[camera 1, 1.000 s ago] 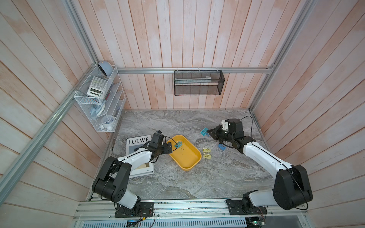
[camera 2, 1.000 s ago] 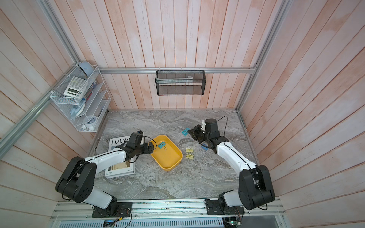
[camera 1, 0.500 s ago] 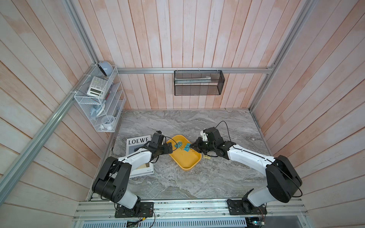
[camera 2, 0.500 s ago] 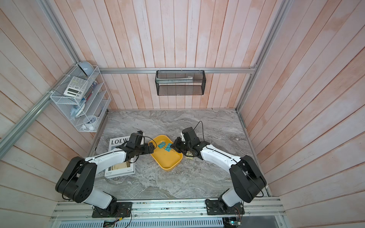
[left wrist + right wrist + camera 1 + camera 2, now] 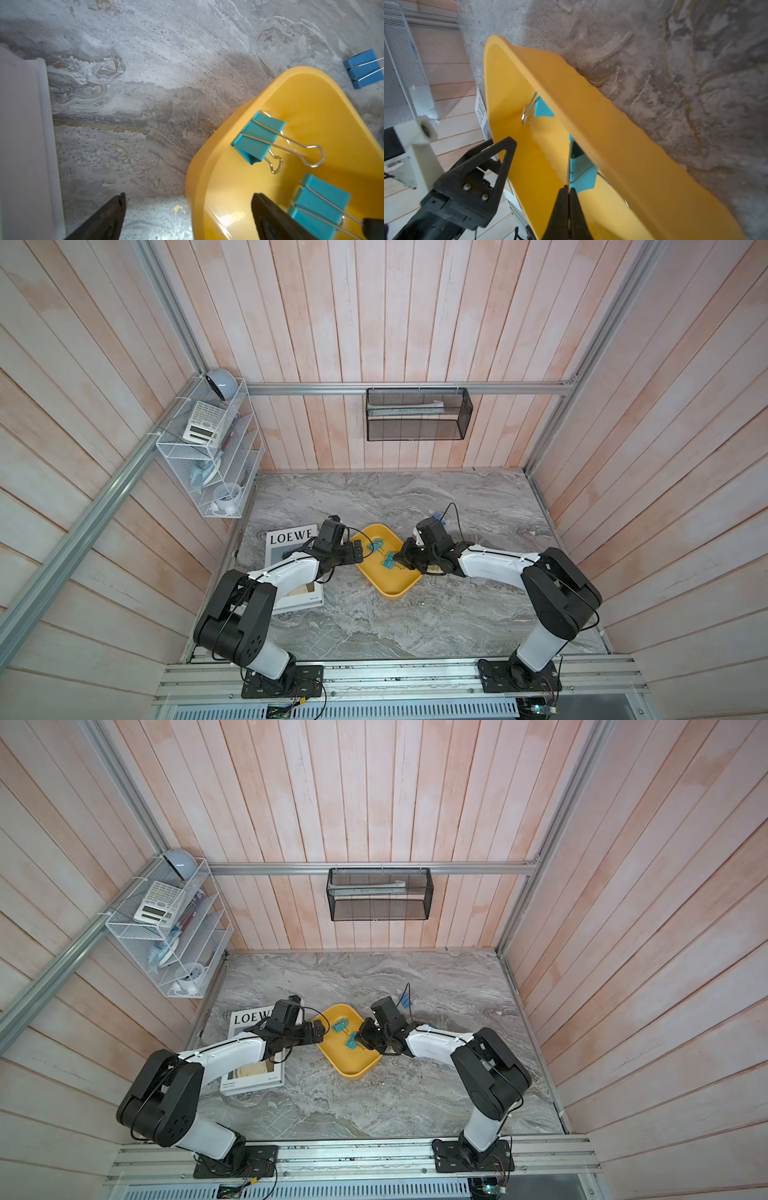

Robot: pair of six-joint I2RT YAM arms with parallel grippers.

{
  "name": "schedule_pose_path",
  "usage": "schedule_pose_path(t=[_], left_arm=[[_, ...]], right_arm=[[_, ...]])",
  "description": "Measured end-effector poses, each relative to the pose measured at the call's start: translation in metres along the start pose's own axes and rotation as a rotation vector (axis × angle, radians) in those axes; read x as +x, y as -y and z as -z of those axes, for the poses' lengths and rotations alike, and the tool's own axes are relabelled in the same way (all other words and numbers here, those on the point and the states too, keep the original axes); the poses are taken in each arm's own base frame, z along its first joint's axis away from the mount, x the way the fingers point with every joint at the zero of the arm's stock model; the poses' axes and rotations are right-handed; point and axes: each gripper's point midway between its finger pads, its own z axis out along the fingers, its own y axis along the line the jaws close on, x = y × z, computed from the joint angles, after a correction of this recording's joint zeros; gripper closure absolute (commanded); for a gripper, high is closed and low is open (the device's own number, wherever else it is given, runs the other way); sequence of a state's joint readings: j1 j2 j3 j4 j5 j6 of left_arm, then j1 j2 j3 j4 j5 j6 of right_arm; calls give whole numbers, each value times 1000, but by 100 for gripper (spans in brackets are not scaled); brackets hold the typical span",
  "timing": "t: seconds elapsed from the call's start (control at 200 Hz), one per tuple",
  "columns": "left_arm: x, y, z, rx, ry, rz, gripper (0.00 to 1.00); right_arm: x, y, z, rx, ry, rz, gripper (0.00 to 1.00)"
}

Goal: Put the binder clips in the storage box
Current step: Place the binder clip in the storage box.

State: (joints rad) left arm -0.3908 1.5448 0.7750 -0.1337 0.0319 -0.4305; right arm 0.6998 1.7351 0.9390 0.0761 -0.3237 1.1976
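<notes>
Right gripper (image 5: 568, 190) pinched a teal binder clip (image 5: 581, 174) by its wire handle, low inside the storage box (image 5: 591, 116); releasing there should prevent bouncing. Left gripper (image 5: 189, 196) stood spread at the rim.

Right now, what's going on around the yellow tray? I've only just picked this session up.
The right claw is shut on the wire handle of a teal binder clip, holding it down inside the storage box. A second teal clip already lies in the box. The left claw is open and empty, astride the box's rim on the side nearest the magazine. A blue clip lies out on the table, not yet collected.
</notes>
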Motion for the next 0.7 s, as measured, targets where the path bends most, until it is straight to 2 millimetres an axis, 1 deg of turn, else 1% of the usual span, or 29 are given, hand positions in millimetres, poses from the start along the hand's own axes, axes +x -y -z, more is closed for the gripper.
schedule_pose_path(t=[0.13, 0.325, 0.5, 0.7], left_arm=[[0, 1, 0, 4, -2, 0, 0], [1, 2, 0, 12, -6, 0, 0], [1, 2, 0, 11, -6, 0, 0], [3, 1, -2, 9, -11, 0, 0]], right_arm=[[-7, -6, -10, -4, 8, -4, 100], [-16, -20, -16, -32, 28, 6, 100], [-20, -18, -24, -36, 36, -2, 100], [-28, -28, -31, -78, 53, -17, 100]])
